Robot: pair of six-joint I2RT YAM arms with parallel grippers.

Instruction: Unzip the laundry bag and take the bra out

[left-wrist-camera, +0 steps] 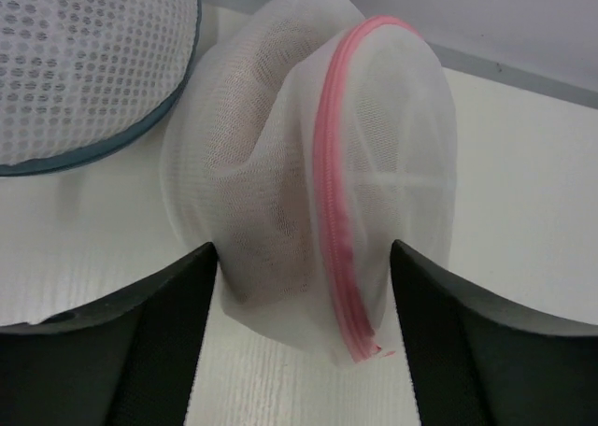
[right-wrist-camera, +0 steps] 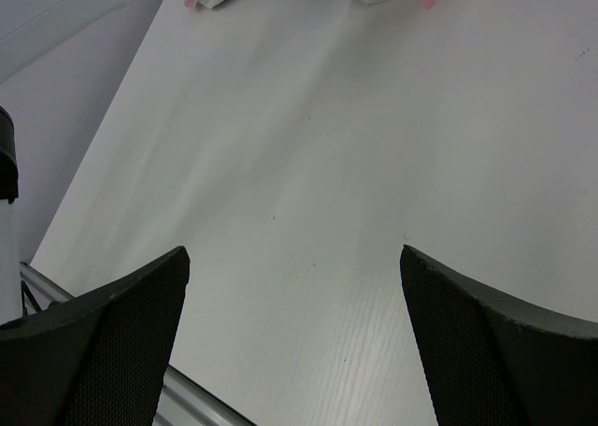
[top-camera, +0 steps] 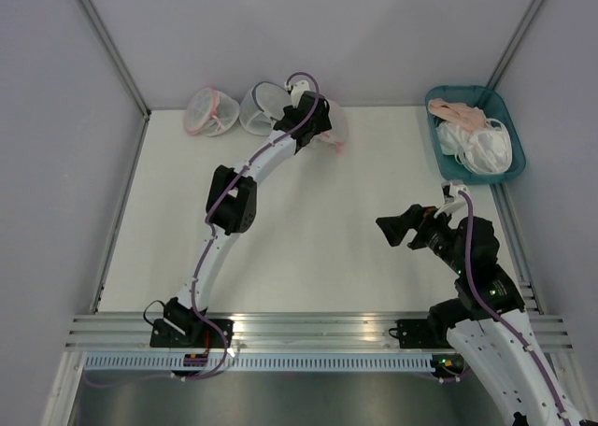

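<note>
step: seize laundry bag (left-wrist-camera: pixel 271 155) | left fingers (left-wrist-camera: pixel 301 248): spread wide, nothing held, bag standing between, mesh perhaps touching one | right fingers (right-wrist-camera: pixel 293 252): wide, empty, above worktop (right-wrist-camera: pixel 327 146) | how: pinch loose mesh beside pink zipper (left-wrist-camera: pixel 332 164), pull unseen
</note>
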